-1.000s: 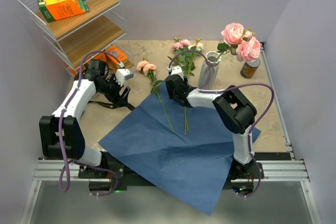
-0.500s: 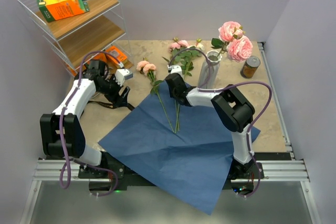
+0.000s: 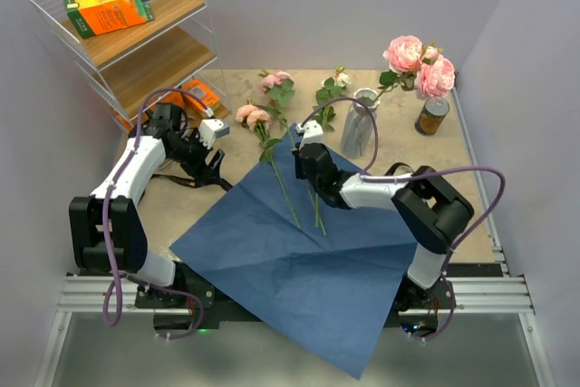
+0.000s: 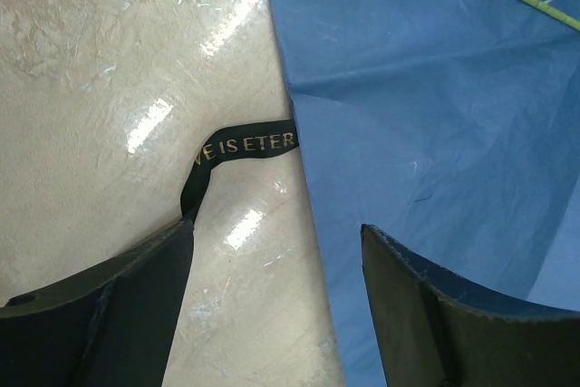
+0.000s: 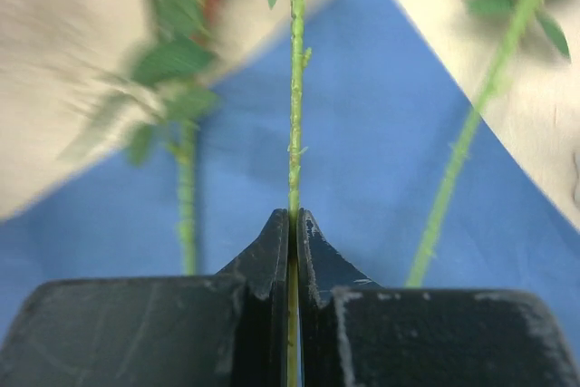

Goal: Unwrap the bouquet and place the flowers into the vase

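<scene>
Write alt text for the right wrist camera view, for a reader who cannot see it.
The right gripper is shut on a thin green flower stem that runs straight up the frame. Beneath lies blue paper on a beige table, with a blurred leafy stem on its left and a slanting stem on its right.
</scene>
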Tool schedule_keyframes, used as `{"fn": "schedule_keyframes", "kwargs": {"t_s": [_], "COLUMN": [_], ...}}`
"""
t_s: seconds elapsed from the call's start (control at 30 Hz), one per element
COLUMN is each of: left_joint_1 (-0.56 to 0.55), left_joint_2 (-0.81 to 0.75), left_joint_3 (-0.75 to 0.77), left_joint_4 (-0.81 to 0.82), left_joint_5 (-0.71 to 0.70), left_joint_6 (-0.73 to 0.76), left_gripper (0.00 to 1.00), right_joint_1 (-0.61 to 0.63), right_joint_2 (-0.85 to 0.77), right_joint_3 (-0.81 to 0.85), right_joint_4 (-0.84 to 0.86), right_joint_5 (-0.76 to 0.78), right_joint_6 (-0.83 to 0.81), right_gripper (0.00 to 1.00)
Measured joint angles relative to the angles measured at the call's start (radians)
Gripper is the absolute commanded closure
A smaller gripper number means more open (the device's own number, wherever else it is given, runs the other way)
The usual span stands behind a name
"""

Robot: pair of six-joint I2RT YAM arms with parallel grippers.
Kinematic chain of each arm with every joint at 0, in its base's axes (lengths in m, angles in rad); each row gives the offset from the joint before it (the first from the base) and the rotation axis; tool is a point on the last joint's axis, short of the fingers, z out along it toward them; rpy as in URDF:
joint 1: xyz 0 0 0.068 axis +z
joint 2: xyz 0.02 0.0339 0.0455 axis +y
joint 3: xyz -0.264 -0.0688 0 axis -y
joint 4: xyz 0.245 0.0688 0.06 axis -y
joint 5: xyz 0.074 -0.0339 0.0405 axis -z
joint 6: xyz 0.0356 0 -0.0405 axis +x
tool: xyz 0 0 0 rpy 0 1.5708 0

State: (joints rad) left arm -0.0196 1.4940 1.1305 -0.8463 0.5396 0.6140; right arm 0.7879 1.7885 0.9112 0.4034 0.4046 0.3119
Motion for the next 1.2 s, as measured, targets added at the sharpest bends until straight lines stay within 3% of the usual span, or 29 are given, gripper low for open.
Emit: {"fn": "schedule_keyframes", "kwargs": {"t_s": [0.3,0.6,0.8,1.2], "left_joint_1": [0.0,0.0,0.0,0.0], "left_joint_2": [0.0,-0.002,-0.002,-0.001], "left_joint_3": [0.0,0.0,0.0,0.0], "left_joint_4": [-0.002,-0.008,-0.008,-0.007], "left_joint_5": [0.0,0.001,0.004,0.008], "left_joint_6": [0.0,0.0,0.0,0.001], "left_gripper": [0.21,0.21,0.21,0.21], "right_joint_1": [0.044,0.116,0.131,0.131], "right_joint_2": [-0.172,-0.274,-0.435,-0.556], "right_joint_3": [-0.018,-0.02,0.001,0.135], "right_joint_4": [0.212,0.282,0.365,0.546], "right_joint_5": [-0.066,-0.082,-0.055,0.0], "right_joint_6": [-0.051,-0.142,-0.334,-0.818], "right_gripper": [1.0,1.0,1.0,1.0]}}
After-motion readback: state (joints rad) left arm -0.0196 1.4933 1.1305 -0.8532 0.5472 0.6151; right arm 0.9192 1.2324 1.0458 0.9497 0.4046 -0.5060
